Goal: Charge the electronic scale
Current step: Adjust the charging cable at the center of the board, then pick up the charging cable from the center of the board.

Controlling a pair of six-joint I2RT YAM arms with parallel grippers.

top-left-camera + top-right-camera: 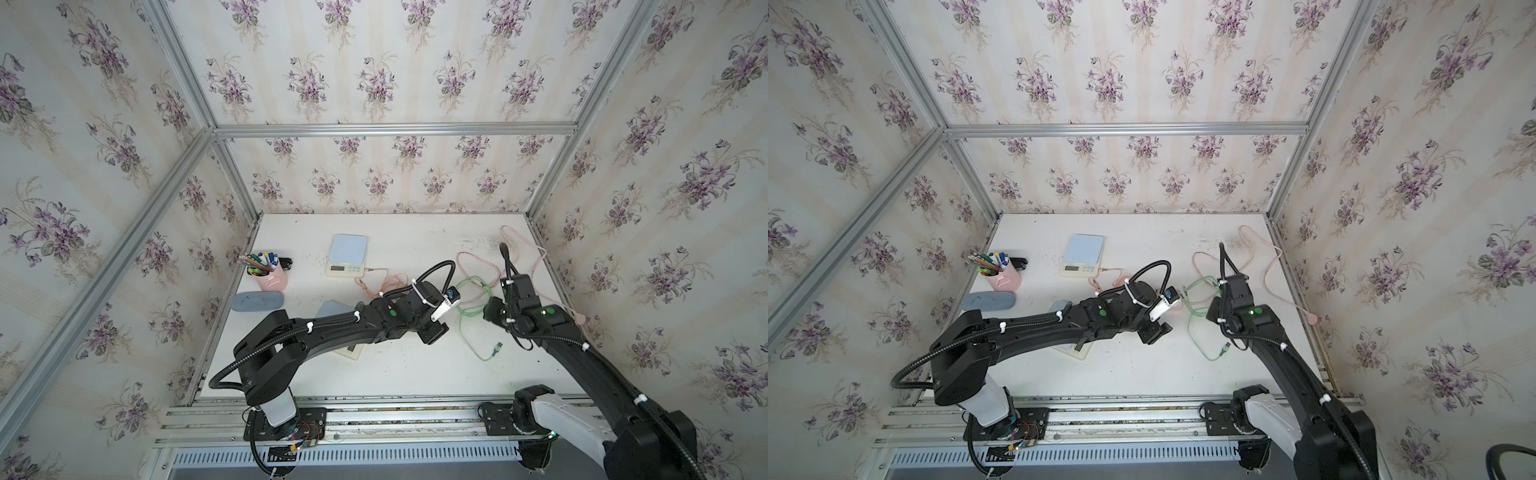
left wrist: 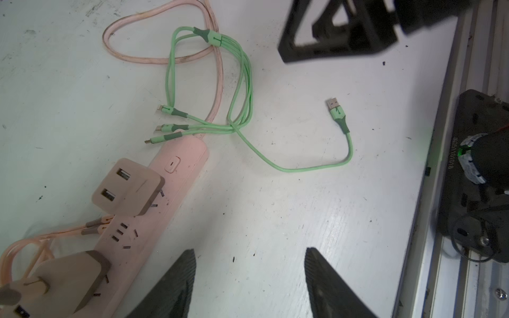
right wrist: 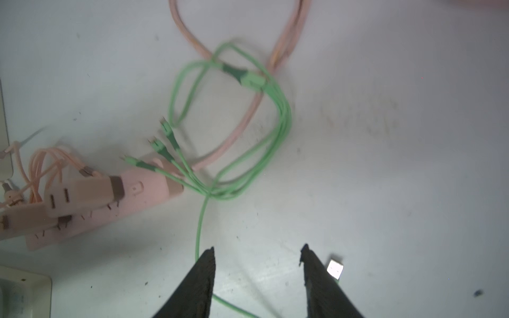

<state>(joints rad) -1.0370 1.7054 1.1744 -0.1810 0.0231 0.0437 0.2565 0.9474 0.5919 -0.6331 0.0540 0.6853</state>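
Hanging above the white table [image 1: 395, 374], the left gripper [image 2: 249, 275] has its two fingers well apart, with only bare table between them, so it holds nothing. The right gripper [image 3: 257, 275] also stands with its fingers apart and clamps nothing; the green cable [image 2: 210, 35] passes on the table under the gap, and its flat USB plug [image 3: 334, 269] lies just beside one finger. The scale [image 1: 347, 255] sits at the far part of the table with its blue plate up and its display edge towards the robot, well apart from both grippers. A thin orange-pink cable [image 1: 372, 270] goes out from the side of the scale nearer to the right arm and runs under the left arm's wrist, where it is hidden. In the left wrist view a pink power strip [image 2: 176, 176] lies on the table, its end touching or almost touching the three small plugs of the green cable, and a beige charger block [image 2: 126, 187] with two USB ports sits on it. A pink pen cup [image 1: 272, 278] and a grey-blue case [image 1: 257, 301] stand near the left edge
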